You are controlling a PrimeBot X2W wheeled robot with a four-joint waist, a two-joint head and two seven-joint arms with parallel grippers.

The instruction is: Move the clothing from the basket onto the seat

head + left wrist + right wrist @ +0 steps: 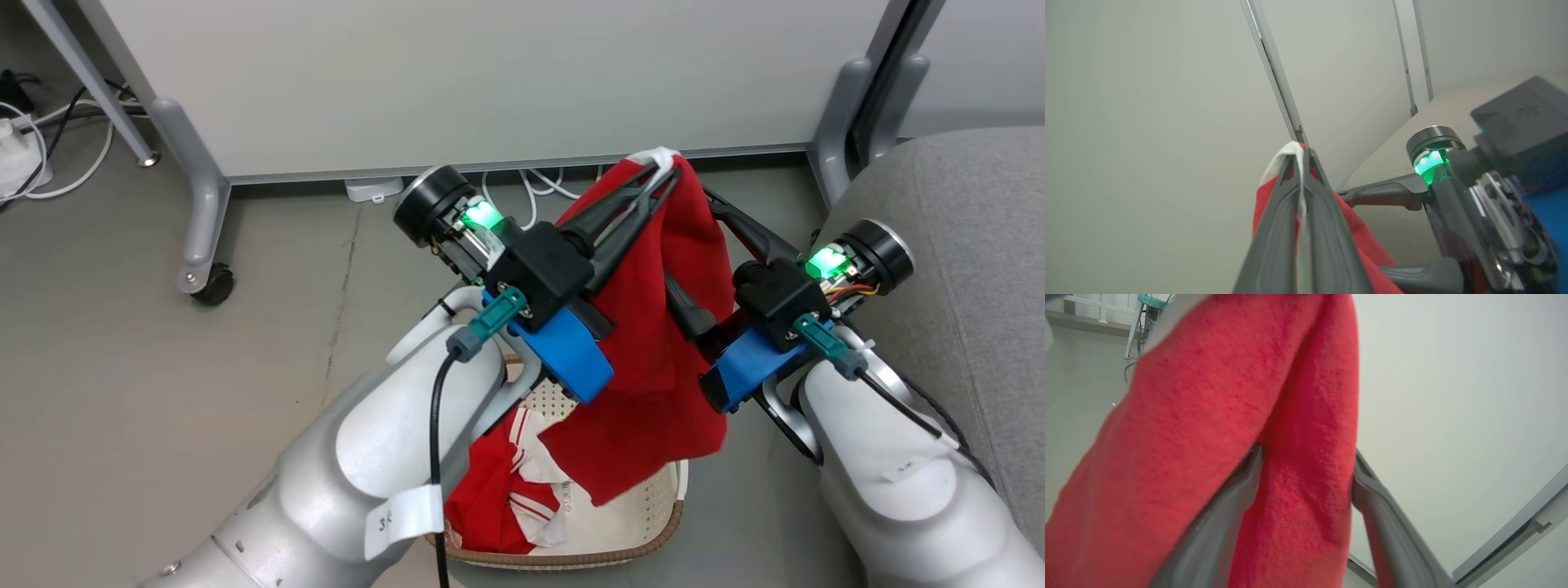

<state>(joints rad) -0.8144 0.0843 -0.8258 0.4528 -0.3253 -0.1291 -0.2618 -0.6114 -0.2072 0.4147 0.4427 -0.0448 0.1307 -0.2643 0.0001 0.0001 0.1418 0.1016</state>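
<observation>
Above the laundry basket (645,535), we are holding a red garment (653,367) by its white trim in our closed left pincer (660,166), our right pincer (686,237) gaping around its folds; that slim pinch may slip short of the sofa cushion (971,245).

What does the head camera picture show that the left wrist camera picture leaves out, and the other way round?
Head view's extras: the basket on the floor with a second red garment lying in it, a wheeled panel leg and white cables.
Left wrist view's extras: tall metal strips running up the pale panels.
Shared: the left gripper shut on the white edge of a lifted red garment, the open right gripper with its fingers either side of that cloth, and the grey seat.
</observation>
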